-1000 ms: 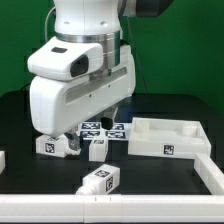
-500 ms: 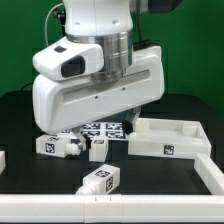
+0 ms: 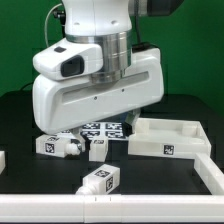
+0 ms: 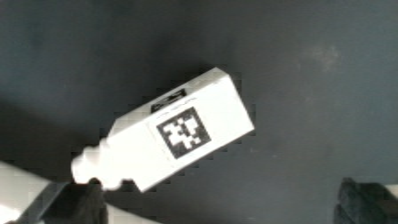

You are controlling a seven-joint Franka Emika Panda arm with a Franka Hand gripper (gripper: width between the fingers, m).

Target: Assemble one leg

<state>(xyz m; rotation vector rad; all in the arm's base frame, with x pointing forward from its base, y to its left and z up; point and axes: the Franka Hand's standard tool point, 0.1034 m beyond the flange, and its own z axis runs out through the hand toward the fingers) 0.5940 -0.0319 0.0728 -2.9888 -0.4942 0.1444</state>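
Observation:
Three white legs with black marker tags lie on the black table: one [image 3: 58, 144] at the exterior view's left, one [image 3: 97, 147] beside it, one [image 3: 99, 180] nearer the front. My arm's white hand [image 3: 95, 90] hangs over the two rear legs and its fingers show below it there. In the wrist view a white leg [image 4: 178, 130] lies slanted below my gripper [image 4: 217, 192]. The gripper is open and empty. One dark finger [image 4: 75, 195] stands by the leg's threaded end, the other [image 4: 361, 195] well away from it.
A white tray-shaped part [image 3: 170, 138] lies at the exterior view's right. The marker board [image 3: 106, 129] lies behind the legs. A white rail [image 3: 110, 206] runs along the front, with a white piece [image 3: 3, 160] at the left edge.
Since a second ago my hand has swung toward the exterior view's right. It has moved only a little over the last half second. The legs have not moved.

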